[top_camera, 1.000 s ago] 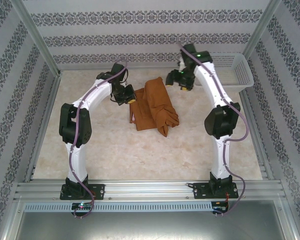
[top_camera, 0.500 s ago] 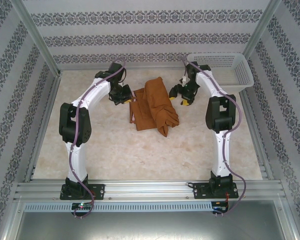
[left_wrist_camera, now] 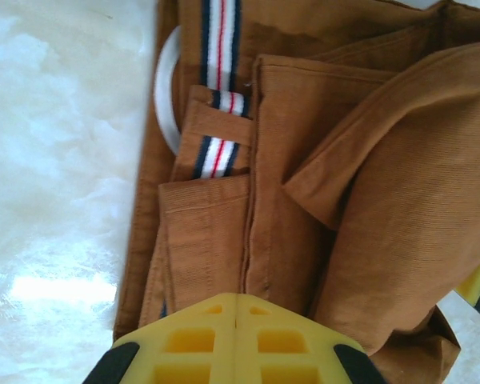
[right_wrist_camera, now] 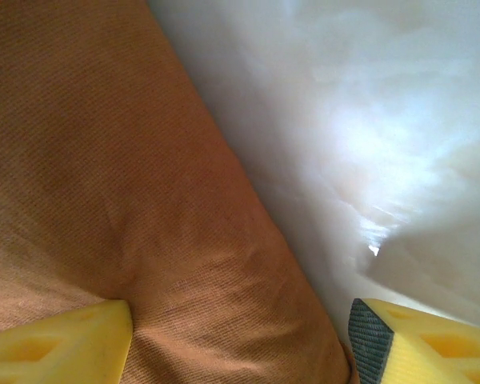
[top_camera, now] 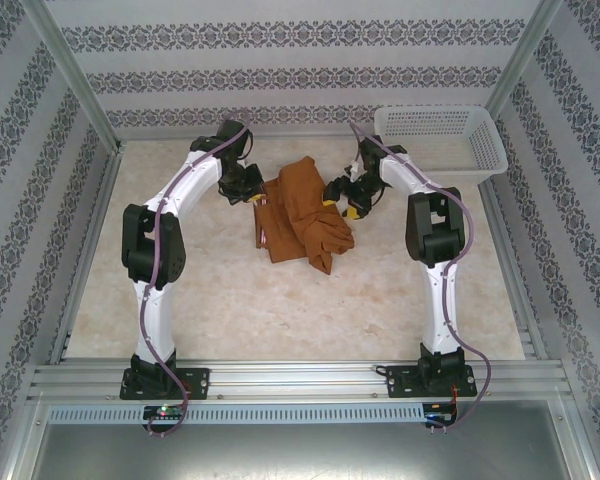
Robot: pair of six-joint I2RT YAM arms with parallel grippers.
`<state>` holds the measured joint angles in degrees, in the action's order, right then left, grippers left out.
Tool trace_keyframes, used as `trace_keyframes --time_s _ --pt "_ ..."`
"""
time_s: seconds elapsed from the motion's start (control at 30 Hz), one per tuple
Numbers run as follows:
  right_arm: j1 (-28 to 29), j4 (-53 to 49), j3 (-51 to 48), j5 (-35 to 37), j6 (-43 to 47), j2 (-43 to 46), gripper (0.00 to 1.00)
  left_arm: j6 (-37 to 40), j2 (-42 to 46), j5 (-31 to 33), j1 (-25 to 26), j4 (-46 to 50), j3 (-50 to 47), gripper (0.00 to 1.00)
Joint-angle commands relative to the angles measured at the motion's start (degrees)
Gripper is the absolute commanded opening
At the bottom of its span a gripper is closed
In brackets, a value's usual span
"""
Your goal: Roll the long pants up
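Rust-brown long pants (top_camera: 298, 210), one pair; left tool (top_camera: 252, 197) closed, right tool (top_camera: 338, 201) spread wide.

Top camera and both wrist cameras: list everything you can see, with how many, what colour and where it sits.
long pants: one, rust-brown, bunched in a heap on the far middle of the table, between the grippers
striped band: one, white, navy and red, inside the pants' waist
basket: one, white, far right corner
table: one, pale marbled
left gripper: one, yellow fingers, shut, at the pants' left edge
right gripper: one, yellow fingers, open, at the pants' right edge, one finger over the cloth
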<state>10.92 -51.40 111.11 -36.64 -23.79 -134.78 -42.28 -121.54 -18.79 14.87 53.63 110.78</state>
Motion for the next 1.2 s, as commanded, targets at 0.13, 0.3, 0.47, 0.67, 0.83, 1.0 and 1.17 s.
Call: trace_keyframes --time_s 0.13,0.3,0.47,0.67,0.83,1.0,1.17 --pt "2.55 5.89 -2.62 -4.73 -3.88 2.94 0.74 0.74 0.44 0.86 -0.5 2.8 0.76 0.0" --pt "2.11 6.6 -3.57 -5.71 -4.28 5.71 0.83 0.77 0.69 0.69 -0.52 2.98 1.4 0.0" --pt "1.79 7.14 -3.51 -7.77 -4.31 7.49 0.88 -0.46 0.66 -1.17 -0.55 1.4 0.8 0.0" --pt "2.0 8.28 -3.71 -8.97 -3.57 5.33 0.88 -1.69 0.52 -3.87 -0.43 -1.15 -0.84 0.0" --pt "2.68 6.12 -3.03 -6.35 -0.28 1.7 0.87 -0.28 0.05 -4.99 -0.47 -0.66 -0.22 0.55" --pt "3.05 5.43 -3.52 -4.84 0.68 0.42 0.86 -0.08 -0.85 -4.0 -0.54 0.28 -0.08 0.94" --pt "4.2 5.66 -3.38 -4.84 0.52 -0.11 0.86 -2.24 -3.28 -3.81 -0.35 0.34 -2.58 0.0"
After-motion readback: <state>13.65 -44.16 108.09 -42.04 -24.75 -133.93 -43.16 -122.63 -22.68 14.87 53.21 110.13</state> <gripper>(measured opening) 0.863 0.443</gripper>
